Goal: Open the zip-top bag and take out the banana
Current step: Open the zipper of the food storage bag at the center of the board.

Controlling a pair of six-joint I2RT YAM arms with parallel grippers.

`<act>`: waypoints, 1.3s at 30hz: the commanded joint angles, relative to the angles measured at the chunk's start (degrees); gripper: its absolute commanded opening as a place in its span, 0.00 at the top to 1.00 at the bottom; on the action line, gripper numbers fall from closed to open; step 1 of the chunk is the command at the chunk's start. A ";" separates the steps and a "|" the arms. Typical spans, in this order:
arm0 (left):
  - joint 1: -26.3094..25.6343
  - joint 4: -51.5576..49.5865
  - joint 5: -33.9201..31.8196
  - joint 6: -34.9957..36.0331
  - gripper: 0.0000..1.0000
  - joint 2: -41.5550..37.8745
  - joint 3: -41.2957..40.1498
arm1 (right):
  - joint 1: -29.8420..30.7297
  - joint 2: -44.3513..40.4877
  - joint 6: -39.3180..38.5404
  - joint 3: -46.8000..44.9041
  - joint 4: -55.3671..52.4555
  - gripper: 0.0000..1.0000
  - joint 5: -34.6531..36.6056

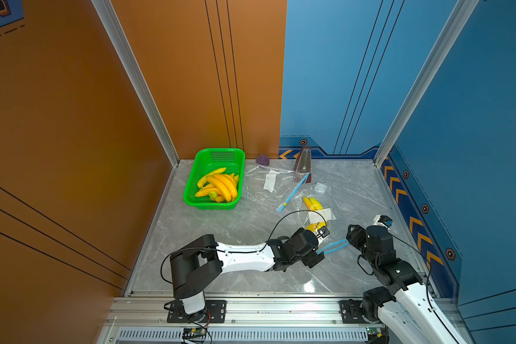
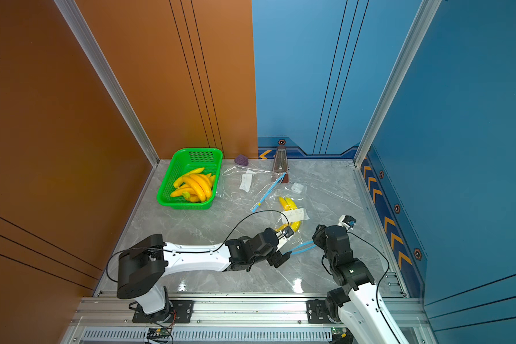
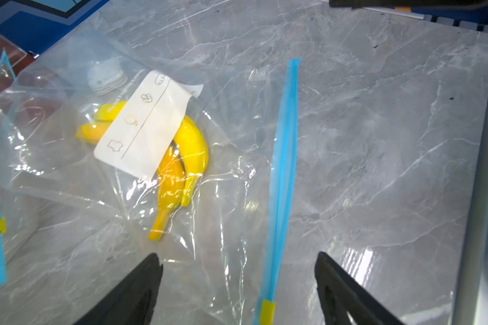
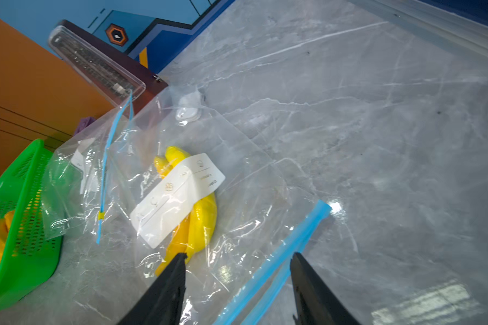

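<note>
Left gripper (image 3: 237, 254) had its jaws wide apart, clamping nothing. The blue zip strip (image 3: 283, 168) of the zip-top bag (image 3: 226, 157) ran through the gap between them. Right gripper (image 4: 239, 254) also stood with jaws apart, the same zip strip passing between them, no grip seen. Both grippers faced each other over the bag's mouth, toward the front right of the tabletop (image 1: 221, 238).

The zip-top bag lay flat between the tabletop's middle and its right edge. Banana (image 1: 312, 204) was inside it, a yellow pair side by side, partly under the bag's white label (image 3: 144, 123), stems toward the zip strip. The zip strip was not sealed.

Second bag (image 1: 259, 190), clear and with no fruit in it, lay further toward the back edge, its own blue strip slanted. Green basket (image 1: 190, 181) with more bananas (image 1: 221, 186) sat in the back left corner. Metronome (image 1: 303, 162) stood at the back edge, with a purple object (image 1: 262, 160) near it and a small white case (image 1: 320, 187) by the bags.
</note>
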 commanded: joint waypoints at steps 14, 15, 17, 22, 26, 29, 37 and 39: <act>-1.05 -10.51 -6.11 4.45 0.43 15.82 17.60 | -7.41 -9.52 1.67 -2.96 -7.99 0.43 -10.65; -0.95 -10.75 -6.23 4.46 0.46 16.18 17.87 | -7.41 -9.68 1.64 -3.04 -7.99 0.43 -11.17; -0.97 -11.35 -6.31 4.67 0.52 16.88 18.47 | -7.42 -10.22 1.84 -3.32 -8.29 0.43 -12.10; -0.70 -11.62 -6.84 3.92 0.75 17.38 19.54 | -7.33 -12.20 2.84 -4.86 -8.70 0.47 -14.61; -0.17 -10.27 -7.37 2.28 0.91 16.17 19.63 | -7.17 -14.08 3.22 -6.01 -8.41 0.56 -18.35; -0.12 -7.22 -8.96 1.44 0.99 14.00 18.11 | -6.65 -14.92 3.76 -7.27 -6.39 0.61 -22.09; 0.75 -2.81 -8.65 -0.12 1.00 10.33 16.46 | -1.82 -13.41 8.35 -13.32 6.34 0.70 -26.01; 0.67 -1.73 -7.89 -0.84 1.00 9.36 15.73 | 0.14 -12.24 8.66 -13.75 9.04 0.71 -24.77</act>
